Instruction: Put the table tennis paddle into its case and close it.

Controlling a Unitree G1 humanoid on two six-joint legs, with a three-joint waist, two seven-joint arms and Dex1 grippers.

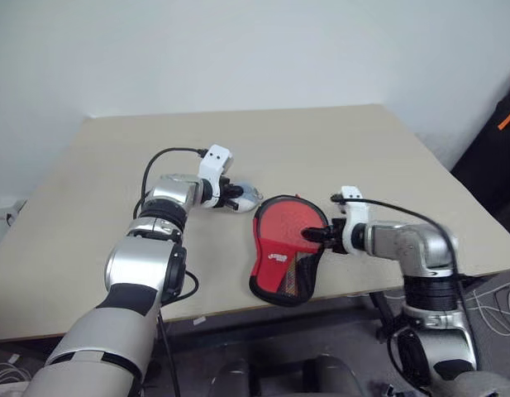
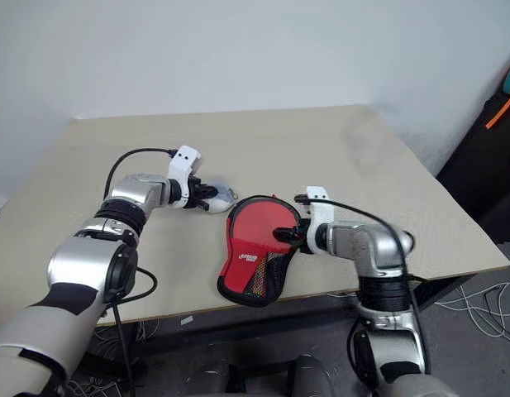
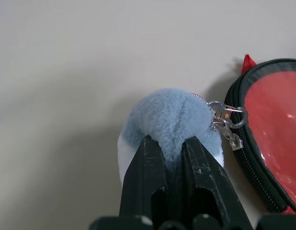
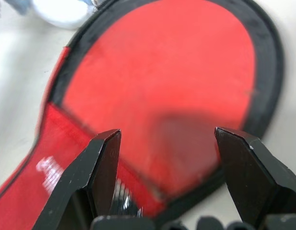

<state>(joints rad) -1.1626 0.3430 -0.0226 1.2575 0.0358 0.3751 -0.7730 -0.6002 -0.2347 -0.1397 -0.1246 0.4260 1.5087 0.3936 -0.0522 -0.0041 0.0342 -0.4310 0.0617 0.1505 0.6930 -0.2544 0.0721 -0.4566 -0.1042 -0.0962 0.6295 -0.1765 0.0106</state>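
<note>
Lying near the tabletop's (image 1: 89,248) front edge, the case (image 1: 285,248) has its clear half up — the table tennis paddle's (image 4: 162,86) red face shows through it. Just beside the case's round end, the left gripper (image 3: 172,153) fingers pinch a blue fluffy pompom (image 3: 169,120) clipped to the zip pull. Over the case, the right gripper (image 4: 167,143) fingers stand spread — holding nothing.
</note>
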